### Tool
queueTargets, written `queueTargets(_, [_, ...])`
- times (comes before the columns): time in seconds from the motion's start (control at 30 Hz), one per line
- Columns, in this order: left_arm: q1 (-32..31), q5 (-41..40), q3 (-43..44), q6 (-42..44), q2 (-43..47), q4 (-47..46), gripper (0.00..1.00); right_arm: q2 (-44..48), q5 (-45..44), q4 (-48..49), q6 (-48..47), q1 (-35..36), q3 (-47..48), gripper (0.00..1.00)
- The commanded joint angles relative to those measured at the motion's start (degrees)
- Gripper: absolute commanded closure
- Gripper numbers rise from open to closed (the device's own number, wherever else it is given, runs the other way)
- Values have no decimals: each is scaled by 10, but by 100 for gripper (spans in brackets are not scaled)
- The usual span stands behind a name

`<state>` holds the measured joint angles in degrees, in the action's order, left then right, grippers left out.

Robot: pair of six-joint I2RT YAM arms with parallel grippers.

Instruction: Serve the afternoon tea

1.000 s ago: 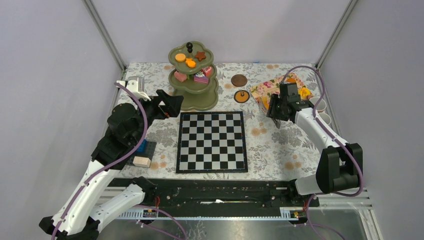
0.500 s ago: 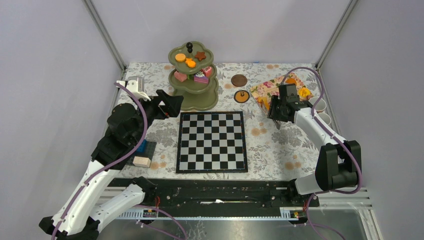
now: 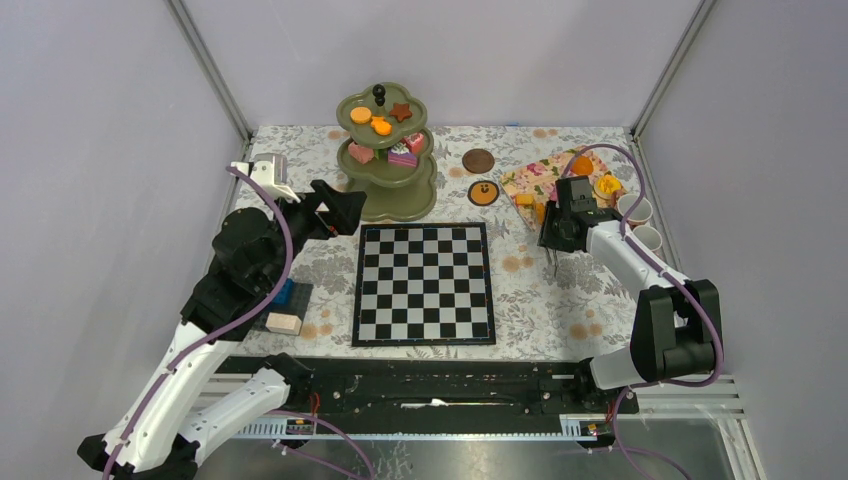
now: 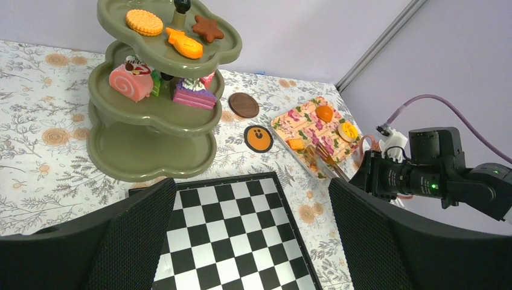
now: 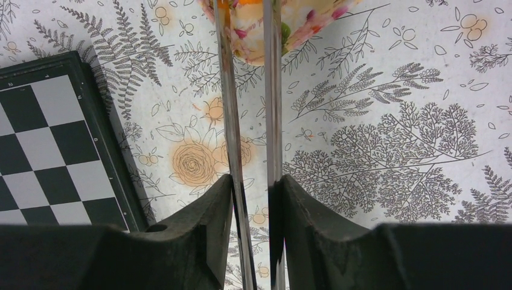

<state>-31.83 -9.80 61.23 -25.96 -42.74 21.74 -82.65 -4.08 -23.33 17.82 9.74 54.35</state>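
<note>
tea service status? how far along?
Done: the stand's top two tiers hold pastries; its bottom tier is bare.
In hand: the right gripper clamps tongs, blades reaching over the floral tray's corner. The left gripper is open near the stand.
Probably left: orange pieces on the tray, two discs on the cloth, both cups.

Left arm (image 3: 245,262) is raised and bent, the left gripper (image 3: 350,213) with jaws spread wide. Right arm (image 3: 640,272) reaches forward, the right gripper (image 5: 252,184) pinching metal tongs (image 5: 228,90).
</note>
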Motion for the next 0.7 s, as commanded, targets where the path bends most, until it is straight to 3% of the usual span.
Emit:
queueTargets(0.0, [-2,5,-2,2,9,-21,1,29,-22,10,3,-2,16,65])
queueTargets(0.4, [-2,0,-1,6,15,-15,1,63,-45,16,9,-12,27,73])
queueTargets(0.67, [-1,-4,-1,8,21,-10,1,71,-2,36,31,-43,24,76])
